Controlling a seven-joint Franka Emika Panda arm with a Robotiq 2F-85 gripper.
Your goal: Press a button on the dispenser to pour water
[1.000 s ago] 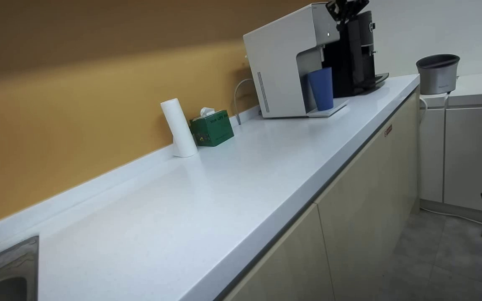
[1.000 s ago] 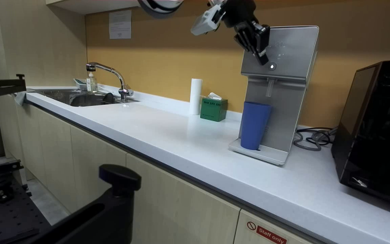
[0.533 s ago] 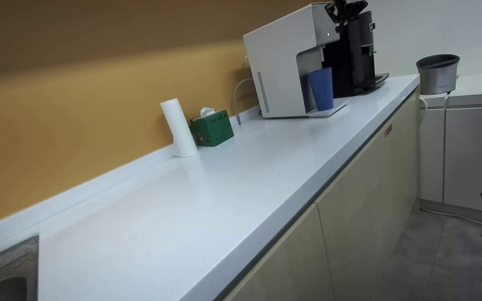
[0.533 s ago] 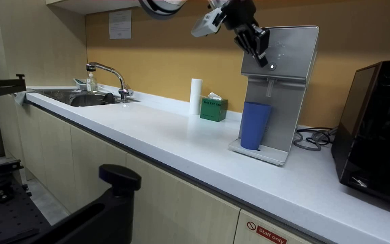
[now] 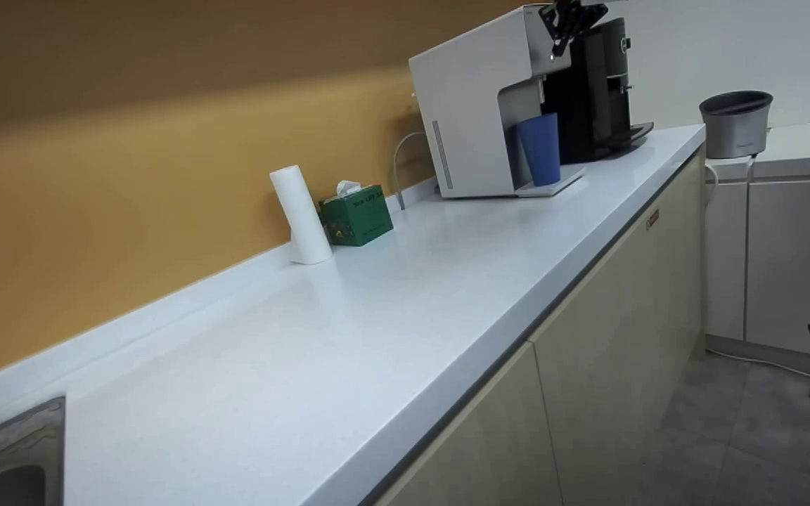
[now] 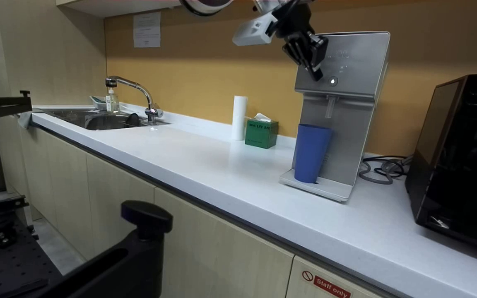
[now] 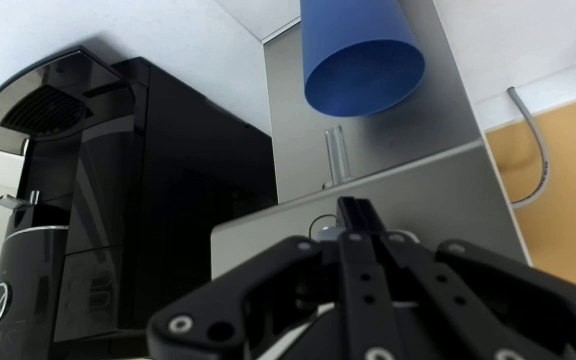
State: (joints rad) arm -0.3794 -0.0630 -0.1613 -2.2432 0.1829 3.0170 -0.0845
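The dispenser is a large white and grey boxy appliance with a sloped top, standing on the counter in both exterior views (image 5: 475,119) (image 6: 356,62) and in the wrist view (image 7: 448,185). Its round lit button (image 6: 333,81) is low on the upper front panel. A blue cup (image 6: 311,155) stands upright on the tray below the clear spout; it also shows in the wrist view (image 7: 353,25). My gripper (image 6: 318,75) is shut and empty in front of the panel, beside the button. In the wrist view the fingertips (image 7: 357,202) partly cover the button ring. Contact cannot be told.
A black coffee machine (image 5: 581,105) stands close beside the dispenser. A green tissue box (image 6: 261,133) and a white paper roll (image 6: 239,118) stand on its other side. A sink with a tap (image 6: 139,89) lies farther along. Cables (image 6: 383,167) lie behind.
My gripper has shifted slightly left in both exterior views. The cup and dispenser have not moved.
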